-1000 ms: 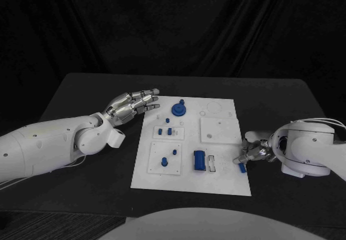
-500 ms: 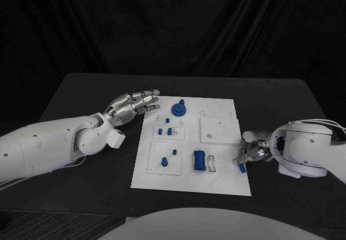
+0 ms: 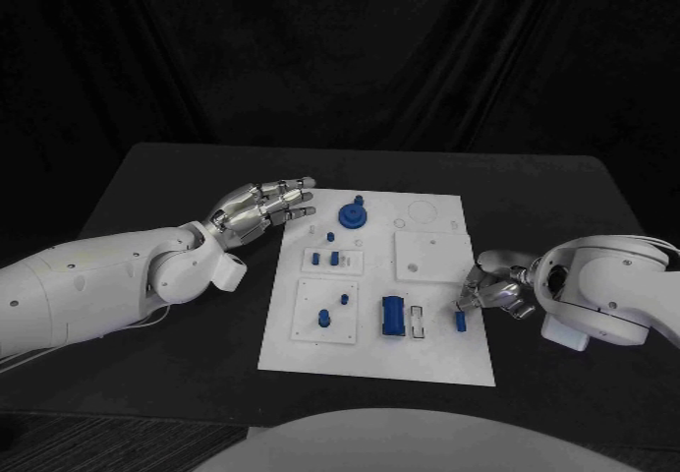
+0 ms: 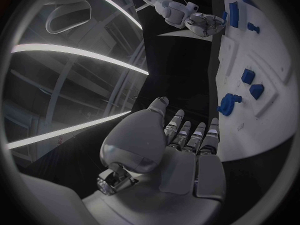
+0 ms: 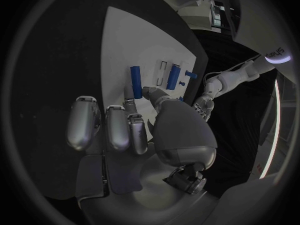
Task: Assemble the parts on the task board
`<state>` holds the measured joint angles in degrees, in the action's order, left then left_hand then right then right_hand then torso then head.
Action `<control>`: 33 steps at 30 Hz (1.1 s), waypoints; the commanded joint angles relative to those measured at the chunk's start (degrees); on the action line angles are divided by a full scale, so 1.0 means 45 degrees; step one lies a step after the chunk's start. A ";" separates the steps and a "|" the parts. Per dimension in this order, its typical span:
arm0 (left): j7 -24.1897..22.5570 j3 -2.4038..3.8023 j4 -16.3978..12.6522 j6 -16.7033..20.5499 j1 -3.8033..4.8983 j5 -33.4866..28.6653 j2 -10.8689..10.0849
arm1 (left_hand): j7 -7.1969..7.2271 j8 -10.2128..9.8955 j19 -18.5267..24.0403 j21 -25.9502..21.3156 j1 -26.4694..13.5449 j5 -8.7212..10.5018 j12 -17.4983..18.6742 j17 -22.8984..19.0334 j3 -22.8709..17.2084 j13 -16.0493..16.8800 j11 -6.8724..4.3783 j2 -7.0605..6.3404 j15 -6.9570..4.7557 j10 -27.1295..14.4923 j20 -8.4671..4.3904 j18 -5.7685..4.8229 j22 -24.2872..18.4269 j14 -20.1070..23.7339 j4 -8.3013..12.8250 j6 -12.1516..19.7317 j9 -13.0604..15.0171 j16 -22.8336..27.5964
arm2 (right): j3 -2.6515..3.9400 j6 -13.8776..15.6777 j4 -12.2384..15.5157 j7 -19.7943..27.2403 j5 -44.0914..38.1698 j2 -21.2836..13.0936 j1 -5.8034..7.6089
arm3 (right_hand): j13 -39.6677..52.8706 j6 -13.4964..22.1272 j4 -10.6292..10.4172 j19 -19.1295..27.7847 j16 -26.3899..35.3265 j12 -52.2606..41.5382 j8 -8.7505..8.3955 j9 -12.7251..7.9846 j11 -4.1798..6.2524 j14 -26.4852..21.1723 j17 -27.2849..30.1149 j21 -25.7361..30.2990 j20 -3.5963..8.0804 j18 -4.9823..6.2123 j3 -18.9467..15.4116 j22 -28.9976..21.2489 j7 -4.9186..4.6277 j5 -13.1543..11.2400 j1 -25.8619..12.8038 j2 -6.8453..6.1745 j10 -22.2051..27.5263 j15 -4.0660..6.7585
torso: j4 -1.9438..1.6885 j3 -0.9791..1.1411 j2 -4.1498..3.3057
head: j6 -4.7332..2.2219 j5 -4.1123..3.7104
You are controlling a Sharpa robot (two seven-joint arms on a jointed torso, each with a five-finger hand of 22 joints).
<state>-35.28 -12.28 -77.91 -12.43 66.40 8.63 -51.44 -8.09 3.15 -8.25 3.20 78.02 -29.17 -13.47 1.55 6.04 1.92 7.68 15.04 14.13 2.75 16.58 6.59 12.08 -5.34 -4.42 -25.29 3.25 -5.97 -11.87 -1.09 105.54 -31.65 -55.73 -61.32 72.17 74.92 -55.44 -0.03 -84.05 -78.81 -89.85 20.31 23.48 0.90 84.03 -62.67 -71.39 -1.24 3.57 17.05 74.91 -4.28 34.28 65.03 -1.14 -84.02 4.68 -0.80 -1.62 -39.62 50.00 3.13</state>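
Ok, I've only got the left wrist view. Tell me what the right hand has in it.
Observer: In the head view the right hand pinches a slim blue rod over the right edge of the task board.
Operator: Give me what's beside it.
Observer: A thick blue block, with a pale narrow slot between block and rod.
Operator: Now the left hand, from above.
Observer: The left hand holds nothing, fingers apart, off the board's far left corner.
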 commanded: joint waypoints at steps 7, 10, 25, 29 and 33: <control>-0.0074 0.0009 0.0005 -0.0184 -0.0015 -0.0071 0.0017 | -0.0077 0.0041 -0.0078 0.0043 0.0028 -0.0036 -0.0045 0.0012 -0.0091 0.0013 0.0080 0.0051 0.0073 0.0028 0.0017 -0.0077 0.0000 0.0006 0.0032 -0.0062 0.0006 -0.0068 | -0.0006 0.0367 -0.0221 0.0227 0.3642 0.0328 0.0147 | 0.3351 0.0048 0.1835 -0.0109 -0.0082 -0.0033 0.0028 0.0038 -0.0046 0.0430 -0.0010 -0.0068 -0.0081 0.0061 0.1987 0.2223 0.0054 0.0101 -0.0237 -0.0007 -0.1328 -0.0015 | -0.0003 -0.0007 -0.0005 | 0.0000 0.0015; -0.0077 0.0009 0.0025 -0.0215 -0.0016 -0.0071 0.0041 | -0.0100 0.0052 -0.0085 0.0045 -0.0172 0.0116 -0.0077 0.0012 -0.0117 0.0017 0.0103 0.0017 0.0075 0.0044 0.0017 -0.0080 -0.0026 0.0009 -0.0031 -0.0088 0.0010 -0.0078 | -0.0006 0.0346 -0.0314 0.0251 0.3702 0.0497 0.0150 | 0.3351 0.0177 0.1697 -0.0094 -0.0086 -0.0033 0.0003 0.0024 -0.0054 0.0426 0.0004 -0.0031 -0.0085 0.0069 0.1952 0.2211 0.0047 -0.0080 -0.0396 0.0012 -0.1328 -0.0023 | 0.0001 -0.0007 -0.0006 | 0.0000 0.0009; -0.0235 0.0009 0.0121 -0.0409 -0.0017 -0.0071 0.0067 | -0.0109 0.0070 -0.0107 0.0053 -0.0274 0.0151 -0.0129 0.0015 -0.0131 0.0025 0.0128 0.0005 0.0068 0.0080 0.0014 -0.0078 -0.0018 -0.0004 -0.0070 -0.0158 0.0021 -0.0098 | -0.0010 0.0408 -0.0925 0.0339 0.3282 0.1324 -0.0098 | 0.3351 0.0431 0.1334 -0.0050 -0.0066 -0.0033 0.0082 0.0038 -0.0068 0.0398 0.0107 0.0072 -0.0106 0.0091 0.1407 0.2174 0.0048 -0.0401 -0.0589 0.0097 -0.1328 -0.0040 | -0.0003 -0.0002 -0.0002 | 0.0000 0.0006; -0.0251 0.0009 0.0134 -0.0460 -0.0017 -0.0071 0.0065 | -0.0103 0.0066 -0.0098 0.0050 -0.0324 0.0167 -0.0108 0.0012 -0.0134 0.0020 0.0133 0.0006 0.0061 0.0077 0.0011 -0.0075 -0.0038 0.0004 -0.0097 -0.0131 0.0017 -0.0092 | -0.0010 0.0388 -0.1036 0.0320 0.3117 0.1451 -0.0177 | 0.3351 0.0465 0.1290 -0.0043 -0.0051 -0.0033 0.0092 0.0033 -0.0069 0.0390 0.0149 0.0089 -0.0106 0.0095 0.1312 0.2169 0.0047 -0.0570 -0.0584 0.0115 -0.1328 -0.0039 | 0.0002 -0.0007 -0.0003 | 0.0000 0.0034; -0.0255 0.0009 0.0137 -0.0502 -0.0017 -0.0071 0.0068 | -0.0102 0.0065 -0.0103 0.0052 -0.0339 0.0175 -0.0104 0.0011 -0.0134 0.0019 0.0136 0.0007 0.0059 0.0076 0.0010 -0.0074 -0.0034 0.0007 -0.0106 -0.0127 0.0017 -0.0090 | -0.0010 0.0268 -0.1104 0.0263 0.3054 0.1563 -0.0250 | 0.3351 0.0519 0.1219 -0.0031 -0.0040 -0.0033 0.0094 0.0016 -0.0071 0.0382 0.0183 0.0119 -0.0108 0.0101 0.1176 0.2159 0.0047 -0.0895 -0.0584 0.0139 -0.1328 -0.0042 | -0.0001 -0.0004 -0.0001 | 0.0000 0.0048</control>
<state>-35.22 -12.29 -77.23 -13.51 66.39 8.63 -51.23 -8.60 3.15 -8.25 3.20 76.96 -28.58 -13.70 1.54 5.47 1.98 7.88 15.18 14.13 2.95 16.58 6.60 11.97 -5.34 -4.69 -25.80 3.25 -6.20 -11.92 0.02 100.64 -30.60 -41.05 -54.36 71.23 74.91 -53.60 3.82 -84.04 -79.02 -89.85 20.48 23.56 0.90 84.02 -61.90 -71.11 -1.24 3.57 21.04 74.95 -4.10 30.40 62.26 -1.34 -84.02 4.67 -0.80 -1.63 -39.63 50.00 3.32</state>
